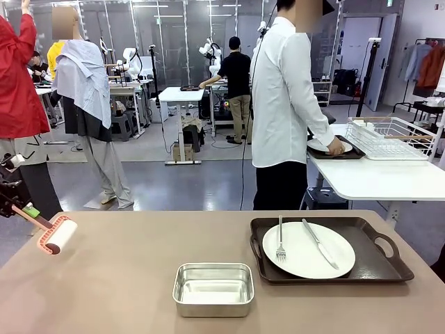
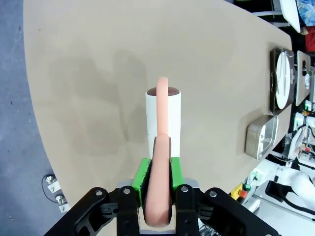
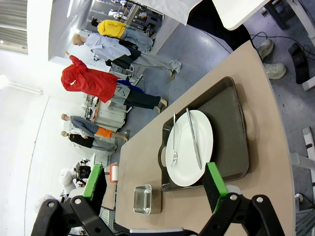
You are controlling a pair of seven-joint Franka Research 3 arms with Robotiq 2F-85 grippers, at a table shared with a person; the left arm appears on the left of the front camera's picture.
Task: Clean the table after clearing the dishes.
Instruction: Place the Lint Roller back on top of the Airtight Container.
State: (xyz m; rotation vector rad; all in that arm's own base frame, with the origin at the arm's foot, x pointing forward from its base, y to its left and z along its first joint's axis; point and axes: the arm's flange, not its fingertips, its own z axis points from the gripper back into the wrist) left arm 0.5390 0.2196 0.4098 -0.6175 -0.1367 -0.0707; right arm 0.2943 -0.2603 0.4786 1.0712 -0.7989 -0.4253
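Observation:
The brownish table point(image 1: 125, 278) carries a dark tray point(image 1: 368, 268) at the right, with a white plate point(image 1: 308, 259), a fork point(image 1: 281, 243) and a knife point(image 1: 320, 243) on it. My left gripper point(image 2: 158, 179) is shut on the pink handle of a white roller point(image 2: 170, 115), which is at the table's left edge point(image 1: 59, 235); whether it touches the top I cannot tell. My right gripper point(image 3: 153, 181) hangs open high above the table, with the plate point(image 3: 189, 147) and tray point(image 3: 231, 137) below. A person in a white shirt holds a second tray with a plate point(image 1: 334, 147) on the white side table.
An empty steel pan point(image 1: 213, 289) stands near the front middle, also seen as the steel pan point(image 2: 261, 135) point(image 3: 146, 199). A wire dish rack point(image 1: 393, 136) sits on the white table point(image 1: 375, 177) at the back right.

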